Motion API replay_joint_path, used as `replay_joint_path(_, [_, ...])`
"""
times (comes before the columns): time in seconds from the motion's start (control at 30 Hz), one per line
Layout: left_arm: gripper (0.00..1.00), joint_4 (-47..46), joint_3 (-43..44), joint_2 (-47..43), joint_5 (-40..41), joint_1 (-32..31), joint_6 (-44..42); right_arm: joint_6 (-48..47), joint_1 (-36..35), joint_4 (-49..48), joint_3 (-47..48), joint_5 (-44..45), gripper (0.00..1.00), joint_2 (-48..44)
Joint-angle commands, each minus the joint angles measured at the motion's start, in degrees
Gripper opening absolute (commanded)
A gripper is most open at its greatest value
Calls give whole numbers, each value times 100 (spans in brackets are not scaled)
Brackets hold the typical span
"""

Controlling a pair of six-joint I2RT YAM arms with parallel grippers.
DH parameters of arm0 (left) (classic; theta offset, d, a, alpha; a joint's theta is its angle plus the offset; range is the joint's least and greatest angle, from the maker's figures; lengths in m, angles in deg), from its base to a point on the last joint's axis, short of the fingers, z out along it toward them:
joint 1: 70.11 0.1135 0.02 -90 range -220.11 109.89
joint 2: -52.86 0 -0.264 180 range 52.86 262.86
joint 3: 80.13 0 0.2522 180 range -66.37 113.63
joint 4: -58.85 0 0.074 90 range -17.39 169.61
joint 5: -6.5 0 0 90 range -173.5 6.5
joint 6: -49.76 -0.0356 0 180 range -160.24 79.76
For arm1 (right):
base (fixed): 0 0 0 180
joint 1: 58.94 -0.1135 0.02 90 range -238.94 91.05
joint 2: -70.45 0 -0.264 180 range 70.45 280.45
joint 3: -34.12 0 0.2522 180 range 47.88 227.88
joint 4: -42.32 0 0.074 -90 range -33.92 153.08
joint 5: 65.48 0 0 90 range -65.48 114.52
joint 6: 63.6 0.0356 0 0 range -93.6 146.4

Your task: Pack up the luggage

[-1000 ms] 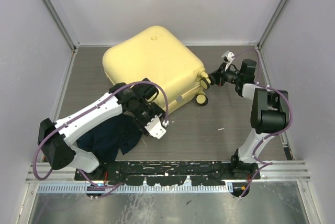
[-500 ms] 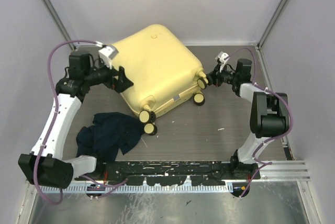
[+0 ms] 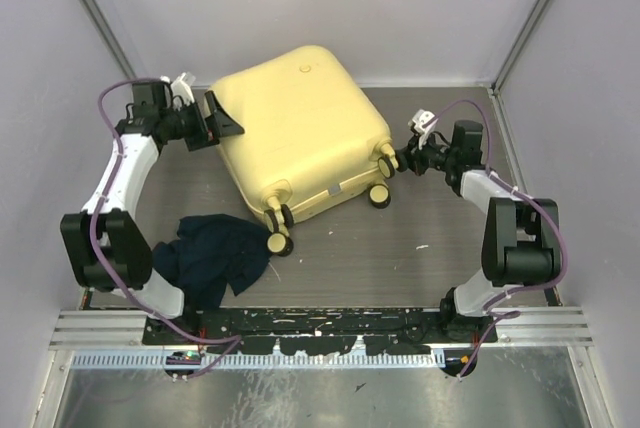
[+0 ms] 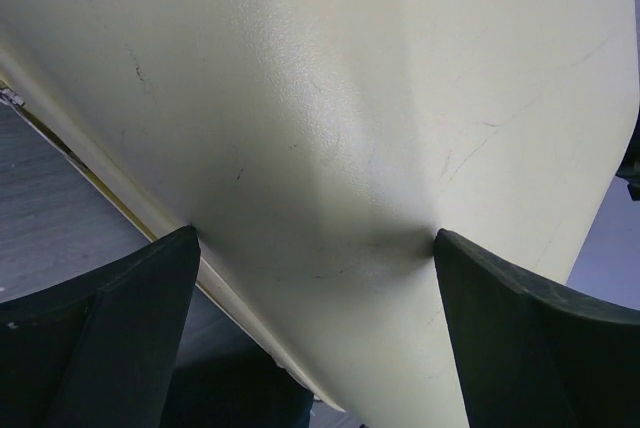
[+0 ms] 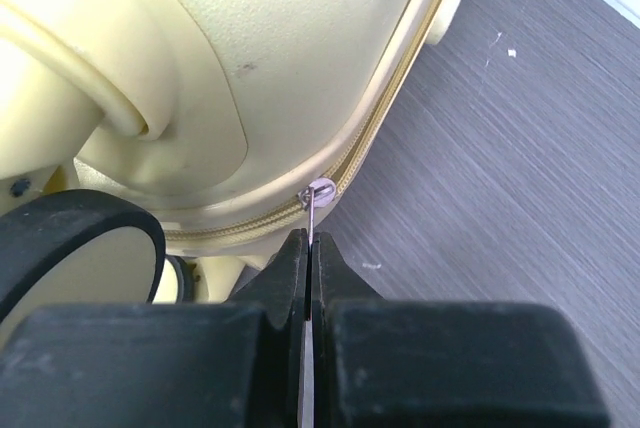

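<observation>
Right wrist: luggage (image 5: 250,68) shut; right hand (image 5: 309,248) pinches its zipper pull (image 5: 320,191).

One large pale-yellow hard-shell suitcase (image 3: 300,128) is counted, and it is taken as the landmark. Under it, one grey wood-grain table (image 3: 430,238) is seen. Four small black wheels with yellow hubs (image 3: 281,243) are counted on the suitcase: two at its near-left corner and two at its near-right corner. One crumpled dark navy cloth heap (image 3: 210,253) is found just off the suitcase's near-left corner. Two white-and-black robot arms are counted, one to each side of the suitcase, each ending in one black two-finger gripper: the left gripper (image 3: 225,116) and the right gripper (image 3: 400,160). One small silver metal zipper pull (image 5: 320,191) is counted at the suitcase's zip seam.
</observation>
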Motion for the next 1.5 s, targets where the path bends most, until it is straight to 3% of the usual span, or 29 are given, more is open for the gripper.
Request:
replay_joint_path(0.0, [97, -202, 688, 1059, -316, -583, -304, -471, -218, 551, -181, -999, 1, -848])
replay_joint_path(0.2, [92, 958, 2787, 2602, -296, -1104, -1527, -877, -202, 1365, -426, -1107, 1, -1442])
replay_joint_path(0.33, [88, 1867, 4238, 3628, -67, -1396, -2022, -624, -223, 1264, -982, -998, 1, -1985])
replay_joint_path(0.43, [88, 2202, 4734, 3787, 67, -1497, -2246, -211, -276, 1063, -1266, -830, 1, -2314])
replay_joint_path(0.7, [96, 2043, 3752, 2216, 831, -958, -2148, 949, -1133, 310, -1687, 242, 1, -2699])
replay_joint_path(0.87, [99, 2842, 2877, 1074, 1412, -699, -2956, 1366, -1600, -10, -1862, 693, 1, -2818])
replay_joint_path(1.0, [98, 2805, 1775, 298, 1928, -703, -3308, 1464, -1919, -116, -1896, 890, 1, -2802])
replay_joint_path(1.1, [98, 2552, 1426, 159, 2377, -700, -3379, 1544, -2003, -180, -1867, 953, 1, -2740])
replay_joint_path(1.23, [99, 2602, 1532, 438, 2254, -713, -3203, 1616, -2015, -174, -1824, 1040, 1, -2650])
replay_joint_path(1.47, [62, 2636, 1531, 851, 2051, -1002, -3585, 1501, -1960, 24, -1838, 1229, 1, -2776])
